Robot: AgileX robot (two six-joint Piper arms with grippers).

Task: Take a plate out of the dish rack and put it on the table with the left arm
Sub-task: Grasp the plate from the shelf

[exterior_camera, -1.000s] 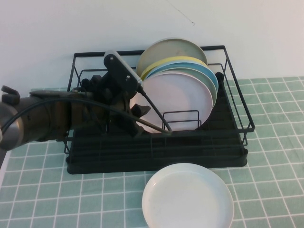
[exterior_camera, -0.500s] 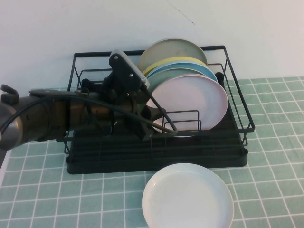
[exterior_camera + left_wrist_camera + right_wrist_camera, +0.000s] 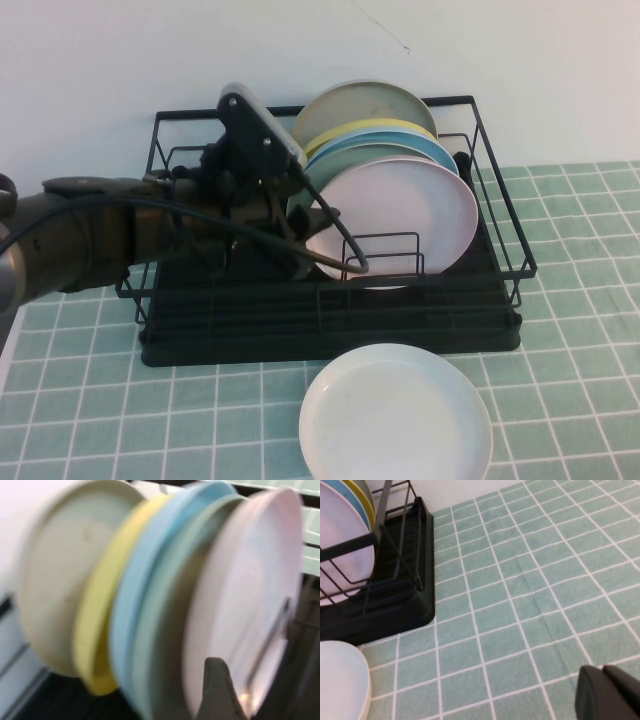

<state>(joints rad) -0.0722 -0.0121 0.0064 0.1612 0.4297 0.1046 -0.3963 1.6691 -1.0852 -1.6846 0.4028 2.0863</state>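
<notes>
— Where do we stand with the round, pale pink matte plate (image 3: pixel 405 220)?

— It sits on edge at the front of the stack in the black wire dish rack (image 3: pixel 500 190), face toward us, its flat plane running across the rack. Behind it we see a mint-green plate (image 3: pixel 160 630), a blue one (image 3: pixel 135 600), a yellow one (image 3: pixel 97 630) and a beige one (image 3: pixel 60 575).

— And our left gripper (image 3: pixel 310 235)?

— It is inside the rack at the pink plate's left edge, fingers spread wide. In the wrist view one dark fingertip (image 3: pixel 217 690) lies at the plate's lower rim; we cannot tell whether the plate is pinched.

— The other arm?

— Our right gripper (image 3: pixel 610 695) hangs over the green tiled table (image 3: pixel 520 605), well apart; its jaws are shut and empty. The left is far nearer.

— The smooth, thin rim looks slippery, we judge.
</notes>
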